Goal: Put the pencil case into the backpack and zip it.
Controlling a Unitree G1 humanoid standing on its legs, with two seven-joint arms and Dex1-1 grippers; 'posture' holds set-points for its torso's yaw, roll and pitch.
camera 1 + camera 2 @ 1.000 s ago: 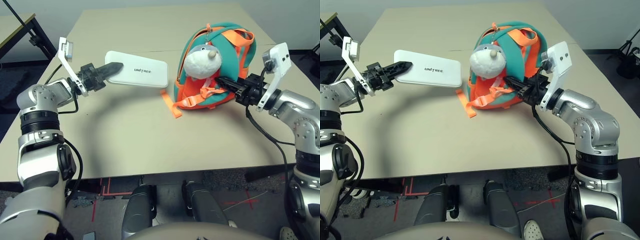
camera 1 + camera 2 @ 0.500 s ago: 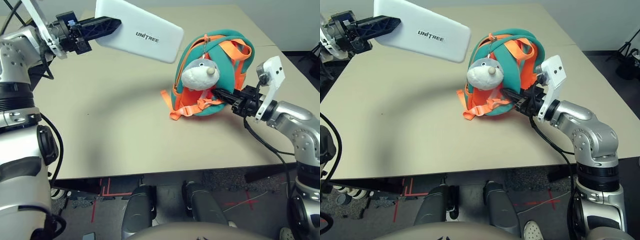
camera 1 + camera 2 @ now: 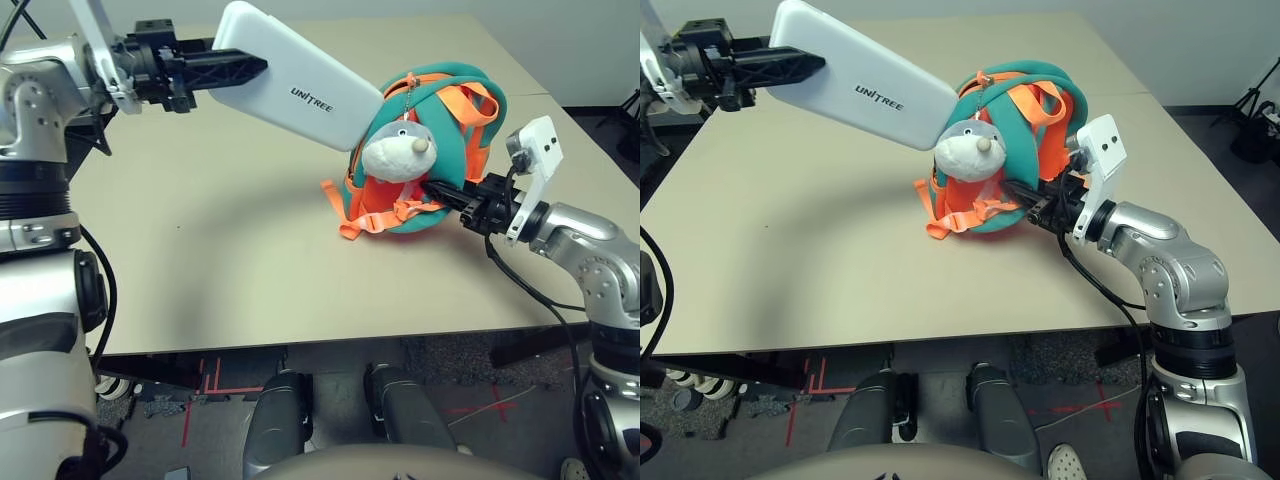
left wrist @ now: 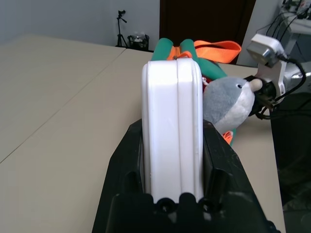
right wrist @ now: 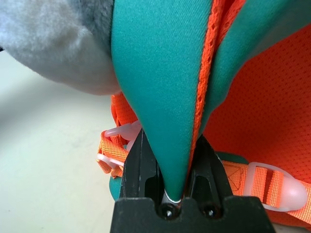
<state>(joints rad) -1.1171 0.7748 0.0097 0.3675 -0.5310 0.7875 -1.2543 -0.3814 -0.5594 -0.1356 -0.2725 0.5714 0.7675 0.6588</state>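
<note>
You can't see the backpack's (image 3: 440,130) opening: the pencil case (image 3: 300,92) covers its upper left edge, and the plush shark (image 3: 398,150) hides the front. The counter's (image 3: 230,260) far left edge is cut off

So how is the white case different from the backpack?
The pencil case is flat, plain white and hard-looking; the backpack is puffy, teal and orange, with a plush shark. The case is up in the air, tilted, in the left gripper; the backpack sits on the table. Both are gripped: the right gripper pinches the backpack's fabric.
</note>
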